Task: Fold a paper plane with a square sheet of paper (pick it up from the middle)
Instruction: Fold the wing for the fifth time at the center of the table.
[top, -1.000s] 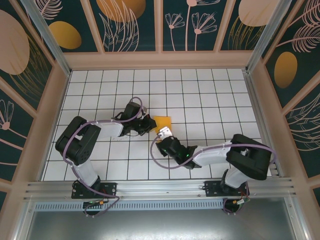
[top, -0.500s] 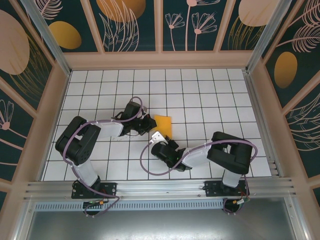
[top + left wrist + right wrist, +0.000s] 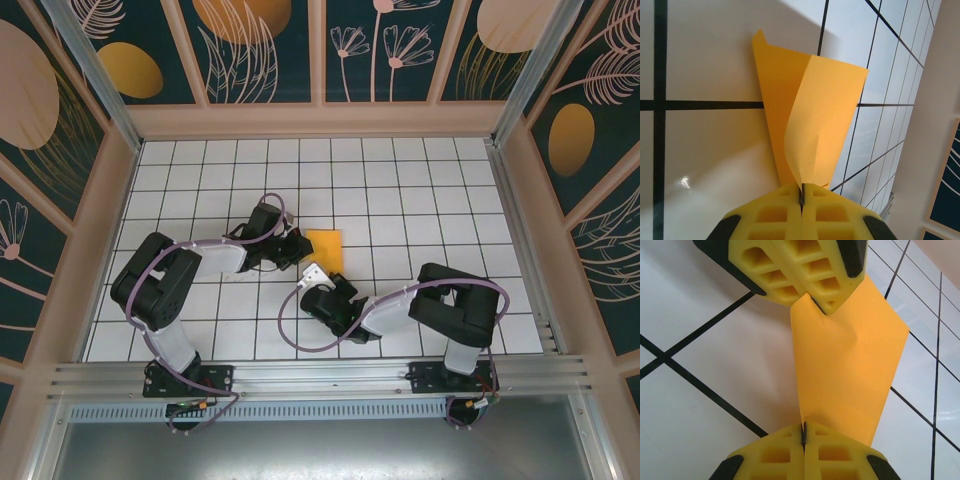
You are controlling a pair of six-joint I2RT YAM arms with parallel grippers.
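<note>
**Operator:** What is laid out in front of me?

**Spotter:** A white gridded table point(image 3: 200, 170), boxed in by dark leaf-pattern walls point(image 3: 400, 50). Your left arm point(image 3: 165, 280) and right arm point(image 3: 455, 300) reach in from the near rail point(image 3: 320, 372) and meet near the table's middle. The orange paper point(image 3: 325, 246) lies there between them, folded over on itself. Your left gripper point(image 3: 801, 189) is clamped on one corner of it. The loose upper layer curls up out of the closed jaws. Your right gripper point(image 3: 803, 426) is pinched tight on the paper's opposite edge, close across from the left one.

**Operator:** How do I do this step well?

**Spotter:** I judge you are mid-fold, with the top layer not yet flat. Move both grips together so the paper is taut without tearing. It looks thin and will likely crumple under any twist. Line the edges up before you press. Lay the layer down from the fold outward so the crease comes out straight. Let go on one side only once the other side has the paper pinned.

**Operator:** Anything in the way?

**Spotter:** The walls are well apart from the work. The real crowding is your own two grippers, near enough that their tips could knock together. Your right arm is bent back tightly with its elbow near the rail. Its purple cable point(image 3: 290, 325) loops low beside the wrist and could snag.
</note>
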